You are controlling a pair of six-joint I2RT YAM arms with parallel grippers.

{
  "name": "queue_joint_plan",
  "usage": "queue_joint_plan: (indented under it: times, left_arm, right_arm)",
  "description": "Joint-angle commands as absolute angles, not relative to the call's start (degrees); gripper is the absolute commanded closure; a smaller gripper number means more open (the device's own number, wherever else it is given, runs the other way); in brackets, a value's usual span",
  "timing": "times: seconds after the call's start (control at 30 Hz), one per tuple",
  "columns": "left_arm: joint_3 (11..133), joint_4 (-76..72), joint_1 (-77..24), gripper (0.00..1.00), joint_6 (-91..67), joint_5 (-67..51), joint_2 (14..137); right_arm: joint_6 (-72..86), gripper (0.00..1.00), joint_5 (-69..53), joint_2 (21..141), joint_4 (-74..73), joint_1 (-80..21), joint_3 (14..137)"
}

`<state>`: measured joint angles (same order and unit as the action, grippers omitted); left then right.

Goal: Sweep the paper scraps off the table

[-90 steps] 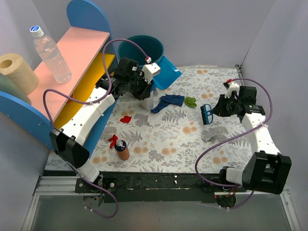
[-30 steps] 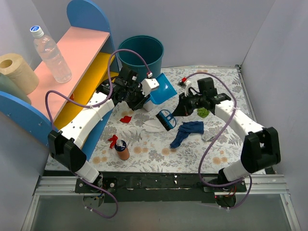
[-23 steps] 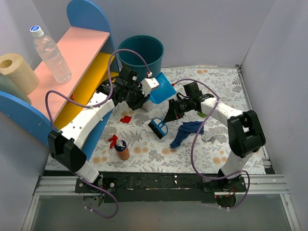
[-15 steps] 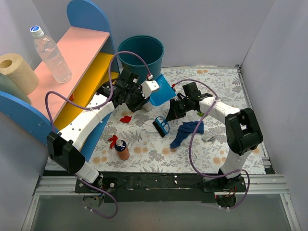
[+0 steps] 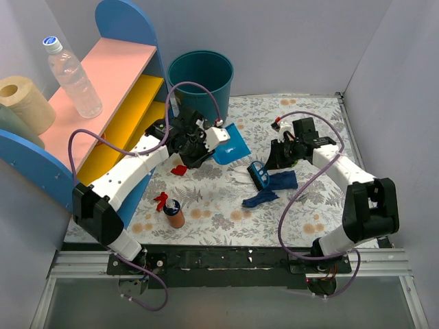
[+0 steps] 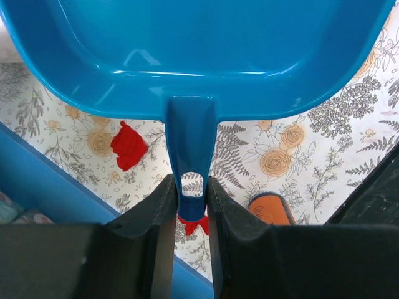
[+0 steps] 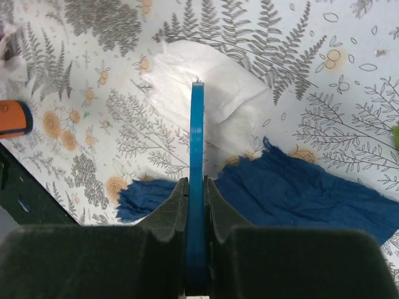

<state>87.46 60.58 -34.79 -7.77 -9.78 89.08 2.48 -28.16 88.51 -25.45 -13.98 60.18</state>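
Top external view sets the brush [image 5: 259, 175] against the far-left edge of the blue scrap [image 5: 274, 184], a long strip running from near-left to far-right. The dustpan [image 5: 230, 142] sits apart from the brush, further up and to the left, so the scrap lies on the side of the brush away from the pan. A sweep would probably have to start from beyond the strip and pull it toward the pan.

In the right wrist view the right gripper [image 7: 196, 190] pinches the brush edge-on. The blue scrap spreads on both sides of the blade, and a white scrap [image 7: 206, 93] lies just ahead of its tip.

In the left wrist view the left gripper [image 6: 190, 187] clamps the dustpan's handle. The pan seems to be held above the table [image 5: 226, 205].

2 red scraps [image 5: 180, 169] [image 5: 162, 199] lie on the left arm's side, well apart from the brush. The blue and white scraps are nearer the right arm.

No brand or writing can be read anywhere, and the bottle [image 5: 72, 72] shows no legible label.
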Motion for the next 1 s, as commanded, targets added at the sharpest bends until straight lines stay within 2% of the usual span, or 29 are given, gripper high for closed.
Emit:
queue_joint_plan:
  times: [0.0,0.17,0.3,0.4,0.8,0.97]
  left_arm:
    - [88.86,62.84,-34.98,1.00,-6.33,-9.14,89.12]
    - [88.86,68.71,-35.95,1.00,-3.87,-7.04,91.40]
    - [88.07,73.12,-37.35,1.00,-1.41,-4.84,94.12]
    - [88.42,76.81,-38.84,1.00,-0.26,-3.69,96.94]
    - [83.59,78.40,-43.23,1.00,1.41,1.04,102.13]
    - [79.46,75.68,-45.52,1.00,0.88,1.58,102.83]
  right_arm:
    - [-4.57,0.99,-30.15,82.19,-28.04,-14.33,63.36]
    - [-4.21,0.99,-25.16,77.88,-29.95,-11.95,68.28]
    - [-10.19,0.99,-3.68,74.71,-33.66,-11.95,67.42]
    - [-13.70,0.99,5.76,72.08,-36.82,-11.69,64.61]
    - [-16.34,0.99,16.07,65.83,-45.52,-10.46,58.10]
    - [-16.09,0.99,14.60,65.57,-47.28,-8.79,55.64]
